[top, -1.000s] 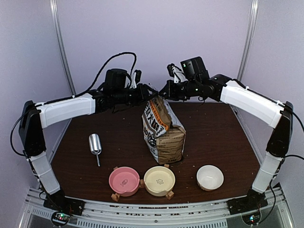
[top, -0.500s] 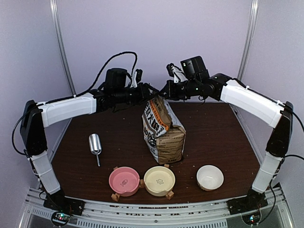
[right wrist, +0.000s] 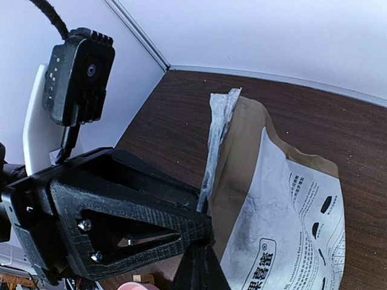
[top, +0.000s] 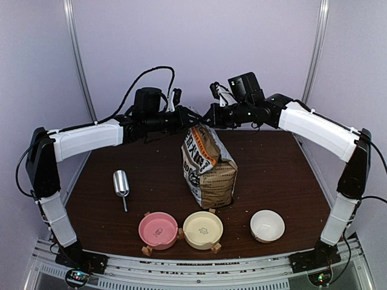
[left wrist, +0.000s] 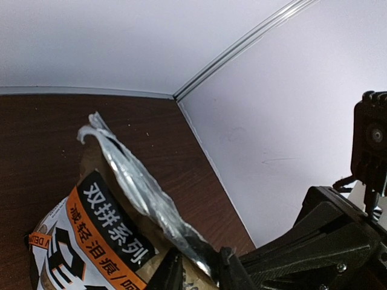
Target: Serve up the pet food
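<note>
Bag [left wrist: 91, 241]: "双拼系列" white on black; back panel [right wrist: 290, 235] print, seemingly "果营蜜".

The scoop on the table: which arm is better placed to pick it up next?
Probably left. The scoop lies on the left arm's side. The right gripper is shut on the bag top; the left gripper is part open around the top, so it must move away first.

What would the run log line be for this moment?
stage: opening bag | left hand: on top seal | right hand: shut on top seal | scoop: untouched
</note>
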